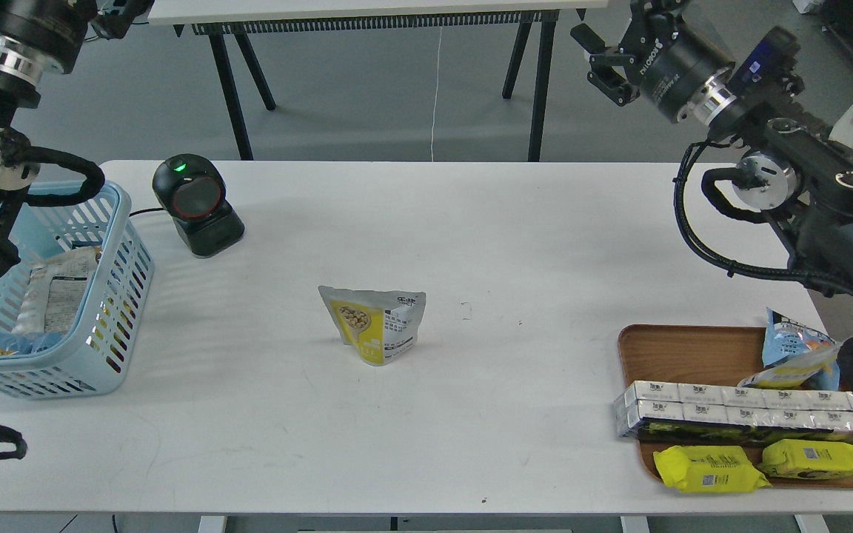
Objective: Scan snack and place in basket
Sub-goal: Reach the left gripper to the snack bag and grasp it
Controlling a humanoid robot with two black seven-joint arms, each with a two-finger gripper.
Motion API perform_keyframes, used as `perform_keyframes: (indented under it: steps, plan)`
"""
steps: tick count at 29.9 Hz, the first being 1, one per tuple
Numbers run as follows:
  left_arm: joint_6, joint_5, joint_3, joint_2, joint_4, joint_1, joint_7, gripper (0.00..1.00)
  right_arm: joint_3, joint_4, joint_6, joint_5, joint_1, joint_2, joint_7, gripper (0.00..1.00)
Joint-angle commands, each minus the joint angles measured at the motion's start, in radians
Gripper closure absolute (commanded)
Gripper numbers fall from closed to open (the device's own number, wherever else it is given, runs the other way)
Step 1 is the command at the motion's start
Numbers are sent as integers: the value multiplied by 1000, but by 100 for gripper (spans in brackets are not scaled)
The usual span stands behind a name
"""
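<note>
The snack (pixel 373 324), a small pouch with a white top, a yellow bottom and a picture of nuts, stands upright and alone in the middle of the white table. The light blue basket (pixel 121 311) stands at the left edge and holds a few packets. My right gripper (pixel 598 59) is raised far back at the top right, open and empty, well away from the pouch. My left arm rises above the basket. Its gripper (pixel 126 9) is cut off by the top edge, so its fingers cannot be told apart.
A black barcode scanner (pixel 193 203) with a green light stands behind and to the right of the basket. A brown wooden tray (pixel 678 352) at the front right holds a row of white cartons (pixel 737 411), two yellow packets (pixel 708 468) and a blue-and-yellow pouch (pixel 793 355).
</note>
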Motion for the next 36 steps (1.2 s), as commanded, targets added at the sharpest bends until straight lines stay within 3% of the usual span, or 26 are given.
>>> perform_keyframes:
  steps: [1,8,16,20,29,36]
  plan:
    - [0,96,197,28,-10,-185,0,0,9,20,0,18,-51,-27,0,3]
    - [0,298,674,22,-149,-547,0,0,75,22,0,118,-134,-58,0,3]
    - [0,617,1114,-12,-540,-846,0,0,78,82,0,235,-244,-104,0,3]
    - [0,785,1361,-102,-692,-975,0,1,79,102,0,236,-267,-117,0,3]
    - [0,817,1570,-357,-677,-984,0,1,81,114,0,236,-269,-128,0,3]
    - [0,817,1641,-431,-625,-886,0,2,90,117,0,236,-273,-163,0,3]
